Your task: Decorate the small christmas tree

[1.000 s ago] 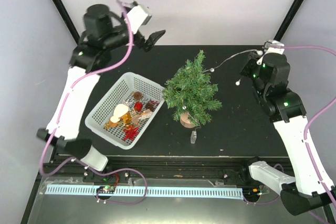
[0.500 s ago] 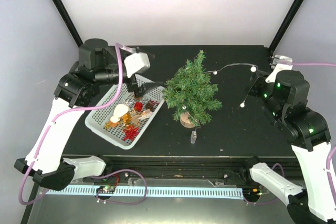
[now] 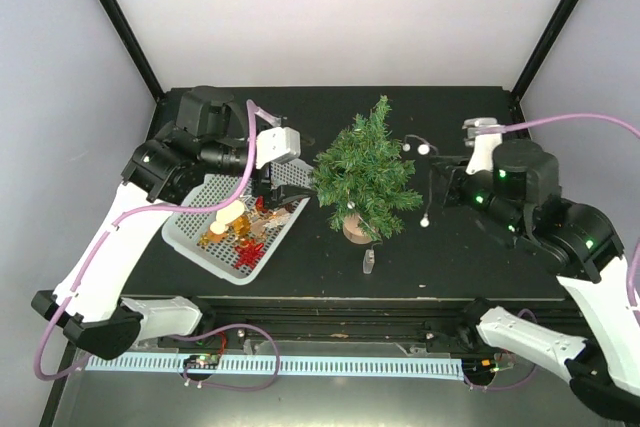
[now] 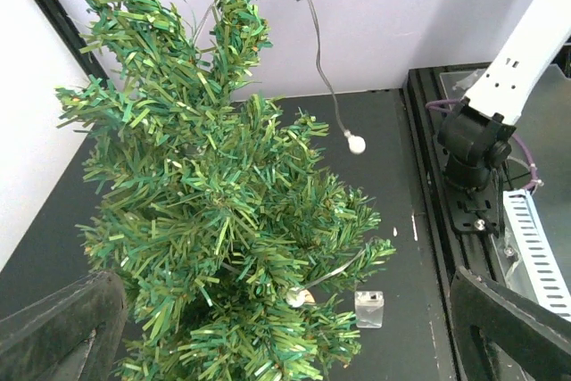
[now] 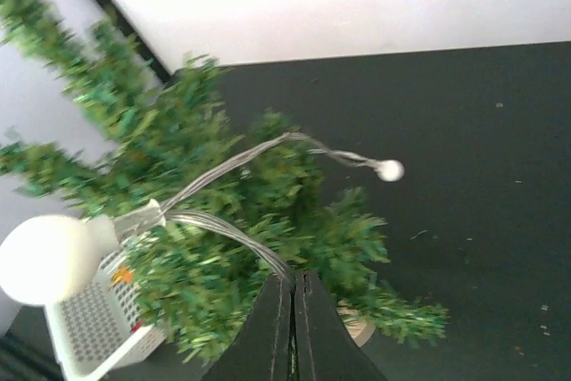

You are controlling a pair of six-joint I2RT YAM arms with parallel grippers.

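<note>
So the tree (image 3: 365,169) is standing upright on its wooden base, pretty much mid-desk (image 3: 450,107), with the basket (image 3: 200,197) of ornaments just off its left side.

The thing that matters here is the right claw (image 5: 293,287). It sits to the right of the tree, close but not touching, and it's pinched tight on the light string (image 3: 424,148). From its own camera you can see the two fingers pressed together on the thin wire strands, which arc off towards the branches. One bulb (image 5: 388,169) hangs out in the open air between claw and tree, and a couple more dangle nearby. Another bulb seems to be tucked into the low branches on the near side already, though it's hard to be sure.

So the tree lies straight left of that claw, and its long axis is vertical. My guess is the string has to be carried around that upright axis or laid over the right-hand branches, not just pushed in.

The left claw (image 3: 272,183) is spread wide apart with nothing in it. It hovers over the basket's far right corner, right next to the tree's left side, and its camera is full of needles. It's arguably nearer, but the right one has the string.

There's also a little clear box (image 3: 368,263) on the desk in front of the base.
</note>
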